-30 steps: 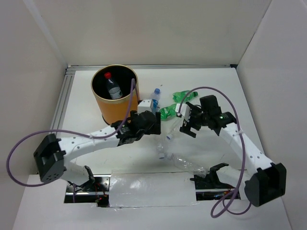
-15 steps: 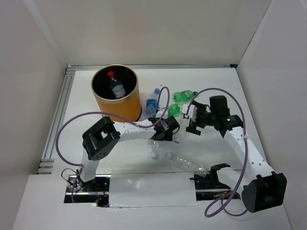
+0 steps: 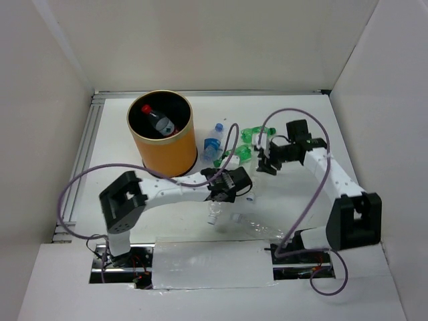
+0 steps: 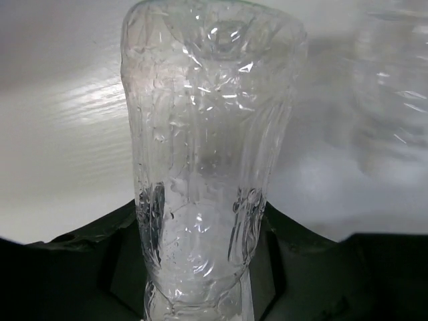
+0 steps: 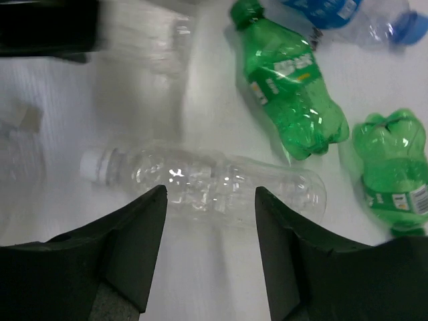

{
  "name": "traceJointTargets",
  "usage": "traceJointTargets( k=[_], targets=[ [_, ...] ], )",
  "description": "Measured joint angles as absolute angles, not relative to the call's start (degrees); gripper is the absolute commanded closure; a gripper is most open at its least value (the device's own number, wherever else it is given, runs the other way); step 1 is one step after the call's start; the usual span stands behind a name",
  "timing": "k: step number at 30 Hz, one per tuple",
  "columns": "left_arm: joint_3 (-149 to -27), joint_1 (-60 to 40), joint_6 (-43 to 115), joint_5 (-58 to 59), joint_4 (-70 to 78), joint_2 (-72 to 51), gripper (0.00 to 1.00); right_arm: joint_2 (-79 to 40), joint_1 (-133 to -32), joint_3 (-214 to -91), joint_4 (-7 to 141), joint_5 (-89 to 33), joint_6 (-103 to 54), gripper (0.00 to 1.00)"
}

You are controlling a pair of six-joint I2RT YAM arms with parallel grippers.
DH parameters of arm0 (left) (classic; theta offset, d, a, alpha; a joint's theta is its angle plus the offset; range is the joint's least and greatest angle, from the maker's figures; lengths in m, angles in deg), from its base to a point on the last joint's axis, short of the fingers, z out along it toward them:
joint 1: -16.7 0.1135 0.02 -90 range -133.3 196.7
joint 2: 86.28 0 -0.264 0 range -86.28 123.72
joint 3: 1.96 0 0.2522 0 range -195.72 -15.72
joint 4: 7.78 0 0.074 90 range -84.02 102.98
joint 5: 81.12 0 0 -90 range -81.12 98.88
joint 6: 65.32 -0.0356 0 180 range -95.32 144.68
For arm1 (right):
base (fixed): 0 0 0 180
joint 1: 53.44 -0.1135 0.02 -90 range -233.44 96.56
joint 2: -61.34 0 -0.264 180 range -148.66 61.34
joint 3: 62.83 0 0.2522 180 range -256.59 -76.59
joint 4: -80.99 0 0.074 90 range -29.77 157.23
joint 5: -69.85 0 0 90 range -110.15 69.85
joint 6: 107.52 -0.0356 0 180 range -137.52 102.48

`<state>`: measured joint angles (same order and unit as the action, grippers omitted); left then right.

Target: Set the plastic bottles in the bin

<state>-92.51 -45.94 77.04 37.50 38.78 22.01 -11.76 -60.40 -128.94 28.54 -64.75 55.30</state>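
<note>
The orange bin (image 3: 162, 144) stands at the back left with a red-capped bottle (image 3: 158, 119) lying inside. My left gripper (image 3: 219, 199) (image 4: 200, 215) is shut on a plain clear bottle (image 4: 207, 127) at the table's middle; the bottle's end (image 3: 213, 214) pokes toward the near edge. My right gripper (image 3: 265, 160) (image 5: 209, 195) is open, fingertips just over a clear white-capped bottle (image 5: 227, 184) lying crosswise, nothing held. Two green bottles (image 5: 291, 80) (image 5: 394, 167) (image 3: 254, 134) and a blue-labelled bottle (image 3: 212, 142) (image 5: 334, 10) lie beyond it.
Another crushed clear bottle (image 3: 262, 229) lies near the front edge, right of centre. White walls close the table in at the back and both sides. A metal rail (image 3: 83, 160) runs down the left edge. The left arm's dark body (image 5: 47, 27) shows blurred beside the right gripper.
My left arm moved down near the table's middle and its jaws closed on the clear bottle. The right gripper's jaws narrowed. The red-capped bottle shifted inside the bin.
</note>
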Motion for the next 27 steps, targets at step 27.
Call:
traceJointTargets(
  k=[27],
  targets=[
    [-104.2, -12.1, 48.6, 57.0, 20.9, 2.7, 0.81, -27.3, -57.6, -138.3, 28.3, -42.1, -22.4, 0.11]
  ],
)
